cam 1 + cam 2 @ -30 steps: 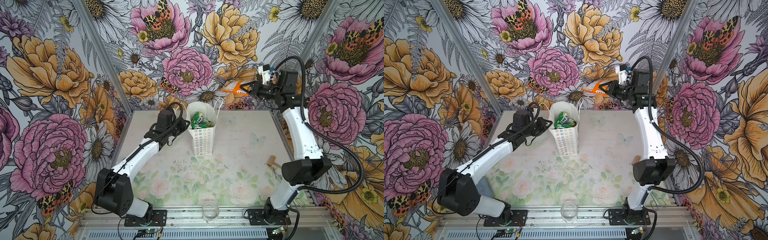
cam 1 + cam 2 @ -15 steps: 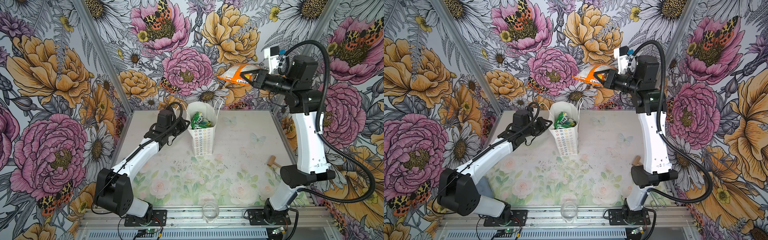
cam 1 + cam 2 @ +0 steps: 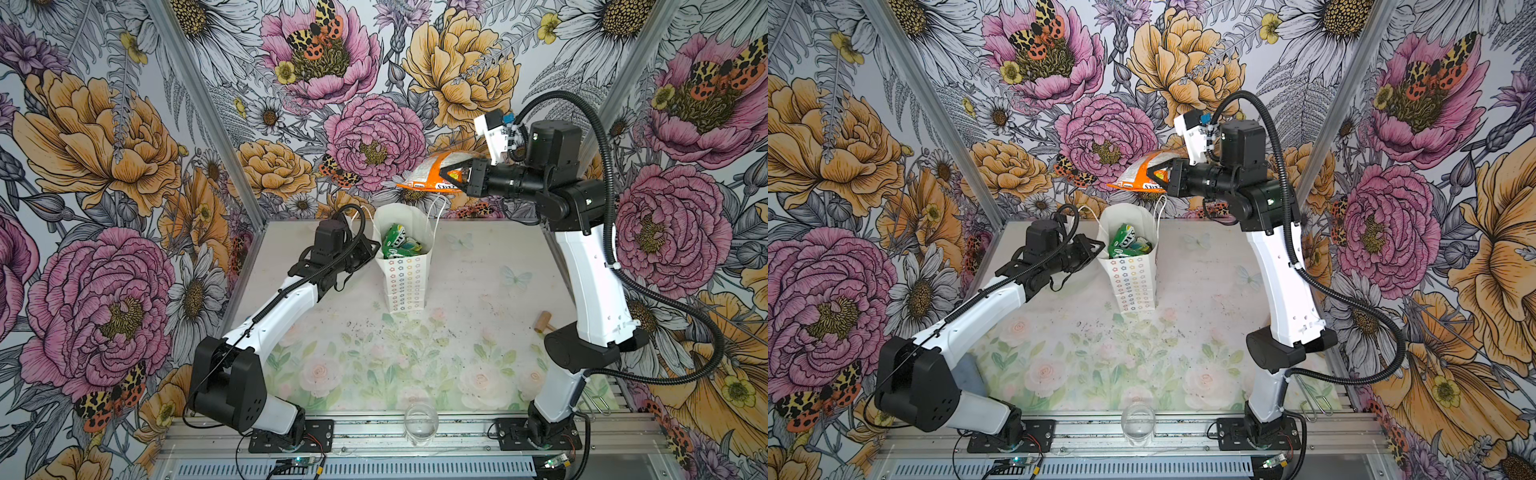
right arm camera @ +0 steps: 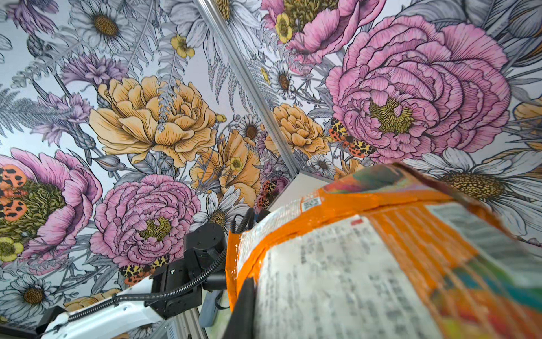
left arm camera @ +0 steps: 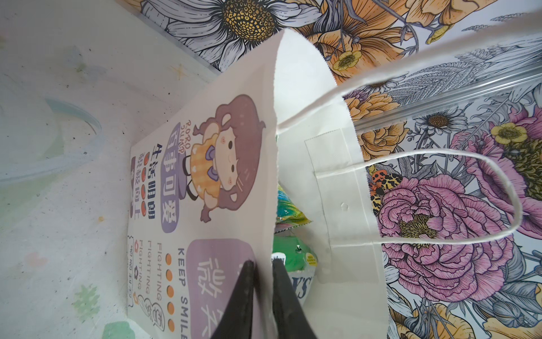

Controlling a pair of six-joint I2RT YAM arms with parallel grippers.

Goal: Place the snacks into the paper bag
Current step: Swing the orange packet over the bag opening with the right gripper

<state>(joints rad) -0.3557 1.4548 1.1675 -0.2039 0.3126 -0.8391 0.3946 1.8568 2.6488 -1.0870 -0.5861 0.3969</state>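
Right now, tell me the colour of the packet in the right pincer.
The packet is orange with white printed panels, clearest in the right wrist view.

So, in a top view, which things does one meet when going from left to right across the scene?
left gripper → paper bag, whose rim it pinches → right gripper, holding the orange packet in the air → small wooden mallet

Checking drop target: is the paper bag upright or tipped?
Upright: paper bag stands on its base, mouth open upward, left gripper pinching its rim.
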